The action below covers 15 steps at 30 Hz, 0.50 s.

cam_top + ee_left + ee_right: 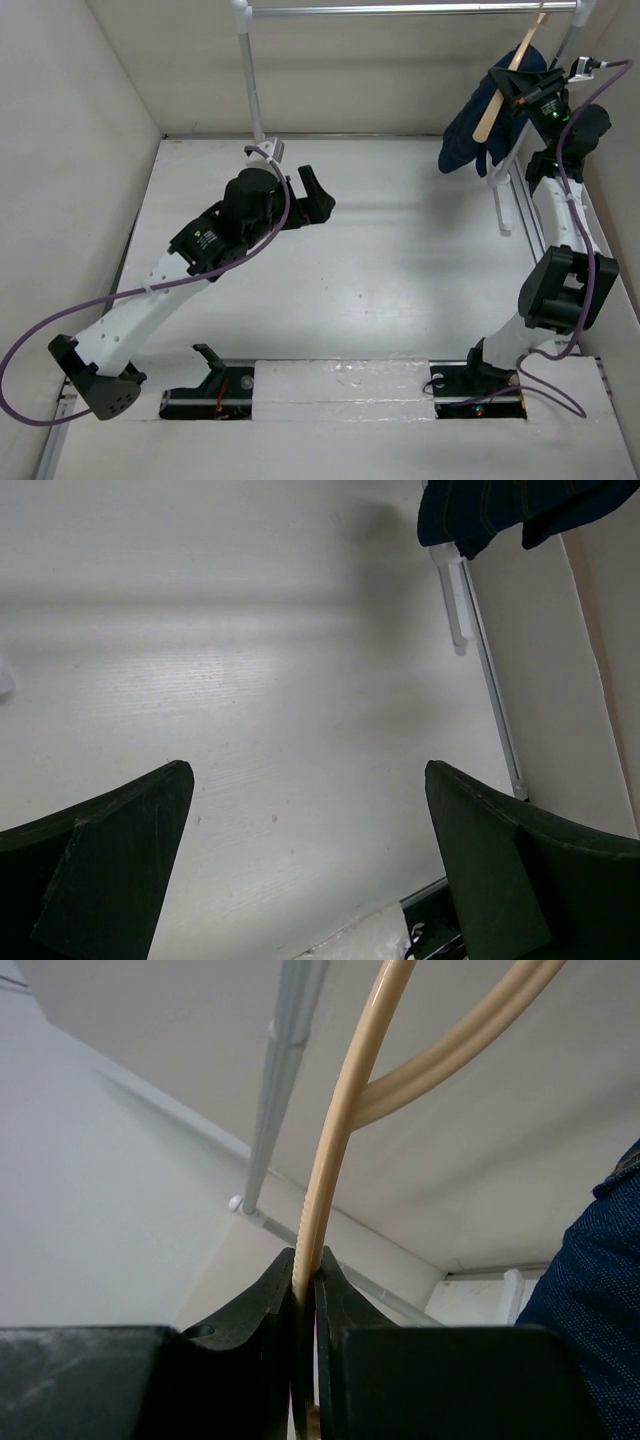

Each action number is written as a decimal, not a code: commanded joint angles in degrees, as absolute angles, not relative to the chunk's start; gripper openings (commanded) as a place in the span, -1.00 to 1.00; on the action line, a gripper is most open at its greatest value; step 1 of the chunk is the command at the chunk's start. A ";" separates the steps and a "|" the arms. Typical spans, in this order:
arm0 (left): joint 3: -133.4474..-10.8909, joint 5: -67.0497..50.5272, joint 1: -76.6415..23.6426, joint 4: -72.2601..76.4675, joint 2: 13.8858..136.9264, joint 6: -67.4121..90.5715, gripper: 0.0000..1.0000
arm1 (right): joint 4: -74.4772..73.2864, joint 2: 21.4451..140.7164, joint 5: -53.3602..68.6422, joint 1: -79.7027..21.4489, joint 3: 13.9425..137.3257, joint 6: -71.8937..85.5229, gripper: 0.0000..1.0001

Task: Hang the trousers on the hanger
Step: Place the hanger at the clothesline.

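Note:
The navy jeans hang draped over the peach hanger at the back right, under the silver rail. My right gripper is raised there, shut on the hanger. In the right wrist view the hanger's thin bar runs up from between my closed fingers, with denim at the right edge. My left gripper is open and empty over the table's left middle. Its two fingers frame bare table, and the jeans show at the top right of the left wrist view.
The silver rail spans the back on two white posts. A white bracket and track run along the right wall. Grey walls close in left, back and right. Purple cables trail from both arms.

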<state>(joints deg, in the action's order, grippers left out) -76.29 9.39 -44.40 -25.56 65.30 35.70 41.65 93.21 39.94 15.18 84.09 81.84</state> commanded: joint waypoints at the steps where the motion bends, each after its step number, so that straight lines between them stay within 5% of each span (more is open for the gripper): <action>1: -75.41 9.67 -44.30 -24.08 63.20 36.56 0.96 | 51.43 93.07 40.52 16.95 89.47 81.04 -1.00; 13: -74.62 9.93 -44.30 -24.35 62.58 37.35 0.96 | 48.26 94.75 42.98 18.98 86.67 76.65 -0.98; 15: -74.45 9.93 -44.30 -24.35 62.67 37.44 0.97 | 47.90 93.87 42.98 18.98 84.74 75.77 -0.65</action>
<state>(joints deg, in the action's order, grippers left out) -74.85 9.50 -44.40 -25.54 63.99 36.95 40.77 97.95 42.78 18.72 84.75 79.99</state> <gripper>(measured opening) 0.985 0.174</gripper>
